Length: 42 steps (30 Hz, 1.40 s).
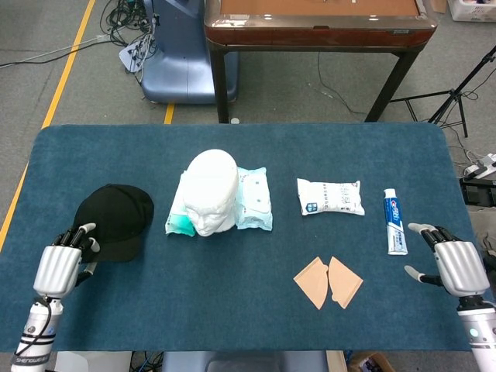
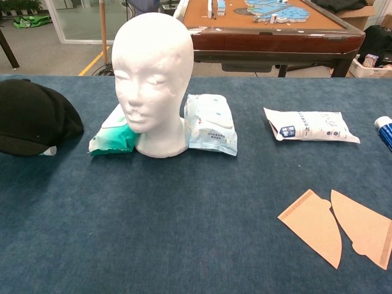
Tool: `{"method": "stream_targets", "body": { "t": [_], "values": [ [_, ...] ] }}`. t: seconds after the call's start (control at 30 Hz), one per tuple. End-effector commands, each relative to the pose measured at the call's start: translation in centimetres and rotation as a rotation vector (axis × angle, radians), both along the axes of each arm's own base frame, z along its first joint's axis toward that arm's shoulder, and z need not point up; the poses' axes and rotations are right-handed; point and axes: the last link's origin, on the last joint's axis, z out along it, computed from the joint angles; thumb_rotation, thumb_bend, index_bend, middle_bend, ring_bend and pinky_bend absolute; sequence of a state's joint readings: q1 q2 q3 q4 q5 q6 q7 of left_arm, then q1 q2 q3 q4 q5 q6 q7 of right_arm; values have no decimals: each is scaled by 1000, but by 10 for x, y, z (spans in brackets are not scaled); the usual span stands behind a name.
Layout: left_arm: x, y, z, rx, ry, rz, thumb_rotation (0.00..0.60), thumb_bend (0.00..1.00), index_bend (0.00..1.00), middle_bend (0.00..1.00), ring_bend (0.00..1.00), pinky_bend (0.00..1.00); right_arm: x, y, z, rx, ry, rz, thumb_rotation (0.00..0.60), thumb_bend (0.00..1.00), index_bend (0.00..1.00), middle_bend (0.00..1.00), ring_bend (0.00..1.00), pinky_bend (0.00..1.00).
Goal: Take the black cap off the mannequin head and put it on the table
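Table: one, blue cloth top; grey floor beyond, with one wooden table and a yellow floor line.

Mannequin: one, white, bare, upright at centre-left.

Cap: one, black, held above the table well left of the mannequin, off the head. In the chest view a small pale object shows at its lower edge, the end of a mostly hidden green-and-white glue stick.

Left hand: at the near left edge, fingers extended, their tips at the cap's near rim; they grip it.

Right hand: near right corner, fingers spread, holding nothing, just apart from the toothpaste.

Wipes packs: two, flanking the mannequin, one teal-edged at its left, one pale at its right.

White pouch: one, right of the wipes.

Toothpaste: one tube, lying flat.

Paper wedges: two, tan, side by side.
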<state>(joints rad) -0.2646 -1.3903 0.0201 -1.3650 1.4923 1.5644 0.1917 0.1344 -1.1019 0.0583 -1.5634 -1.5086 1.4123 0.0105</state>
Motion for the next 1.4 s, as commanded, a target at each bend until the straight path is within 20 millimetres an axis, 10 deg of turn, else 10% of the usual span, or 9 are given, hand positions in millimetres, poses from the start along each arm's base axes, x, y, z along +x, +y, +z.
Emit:
{"method": "stream_targets", "body": {
  "t": [0.03, 0.33, 0.67, 1.03, 1.4],
  "values": [
    [-5, -21, 3, -70, 100, 60, 600, 350, 513, 219, 165, 287, 0, 0, 0, 0, 2, -1, 600, 138, 259, 315, 283, 524],
    [-1, -41, 6, -155, 209, 151, 600, 101, 48, 185, 137, 242, 0, 0, 0, -2, 1, -1, 600, 138, 259, 316, 283, 524],
    [6, -50, 8, -200, 221, 193, 600, 20, 0, 184, 137, 242, 1, 0, -1, 0, 4, -2, 600, 138, 259, 316, 283, 525],
    [14, -52, 18, -58, 104, 27, 600, 49, 432, 411, 325, 427, 1, 2, -3, 1, 14, 2, 600, 138, 258, 317, 283, 524],
    [-2, -52, 27, -48, 48, 32, 600, 97, 528, 512, 395, 480, 4, 1, -10, 9, 43, 6, 600, 138, 259, 318, 283, 524]
  ]
}}
